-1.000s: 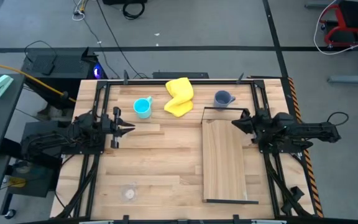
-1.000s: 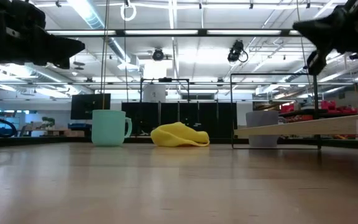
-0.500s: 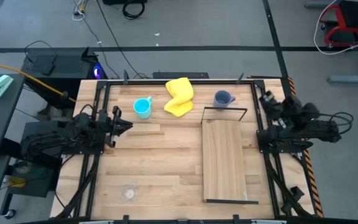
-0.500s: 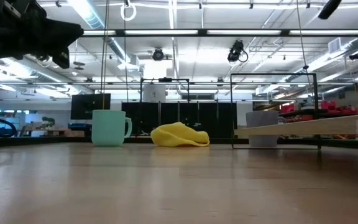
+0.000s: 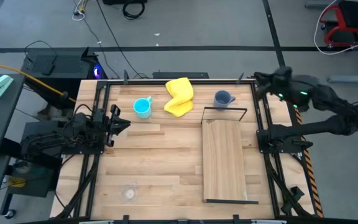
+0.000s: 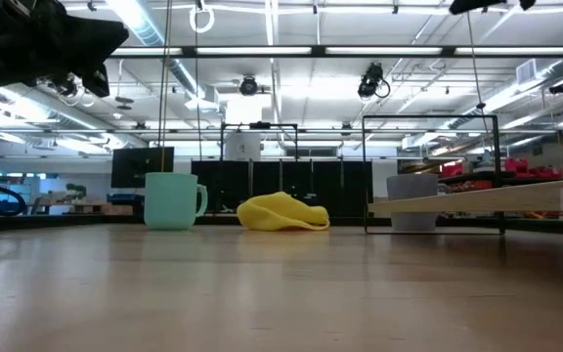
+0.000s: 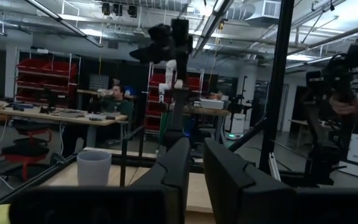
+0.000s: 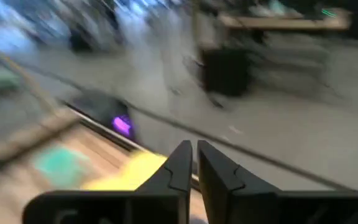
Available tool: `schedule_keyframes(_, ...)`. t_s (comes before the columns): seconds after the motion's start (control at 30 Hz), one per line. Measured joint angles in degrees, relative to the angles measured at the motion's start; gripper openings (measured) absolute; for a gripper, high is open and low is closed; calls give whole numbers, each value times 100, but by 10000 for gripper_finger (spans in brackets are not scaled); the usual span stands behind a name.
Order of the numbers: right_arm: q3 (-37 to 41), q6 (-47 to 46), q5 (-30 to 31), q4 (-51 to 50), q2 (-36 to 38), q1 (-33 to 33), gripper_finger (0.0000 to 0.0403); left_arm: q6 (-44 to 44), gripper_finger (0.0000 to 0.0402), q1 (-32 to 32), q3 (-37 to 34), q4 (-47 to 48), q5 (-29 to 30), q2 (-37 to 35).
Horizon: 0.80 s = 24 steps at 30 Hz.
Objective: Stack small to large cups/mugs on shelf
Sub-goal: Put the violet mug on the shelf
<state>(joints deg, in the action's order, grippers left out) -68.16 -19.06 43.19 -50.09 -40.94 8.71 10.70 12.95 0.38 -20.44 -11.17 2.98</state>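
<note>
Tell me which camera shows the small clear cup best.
The high view: the clear cup stands alone on the table near the front left corner, far from the shelf and both mugs. It looks faint even there. The low view and both wrist views don't show it at all.

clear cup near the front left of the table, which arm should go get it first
Left, probably. The clear cup sits on the left half of the table, and the left gripper hovers over that side. The right gripper is raised at the far right corner, beyond the shelf.
</note>
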Motion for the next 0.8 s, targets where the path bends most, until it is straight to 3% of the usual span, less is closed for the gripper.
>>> schedule_keyframes(0.17, -919, -263, -644, -1274, -1404, 1234, 56, -13, 59, -1, 0, 4, 2, 0)
schedule_keyframes(0.33, -994, -227, -2401, -1588, -2370, 2849, 59, -7, 53, 0, 0, 9, 2, 0)
schedule_keyframes(0.47, -763, -24, -3713, -1734, -3028, 3665, 59, 2, 51, -1, 0, 13, 3, 0)
schedule_keyframes(0.6, -679, 17, -3833, -1909, -3496, 3958, 59, 4, 55, 0, 0, 17, 4, 0)
schedule_keyframes(0.8, -660, -22, -3747, -1906, -3915, 3880, 59, 51, 59, -1, 0, 40, 4, 0)
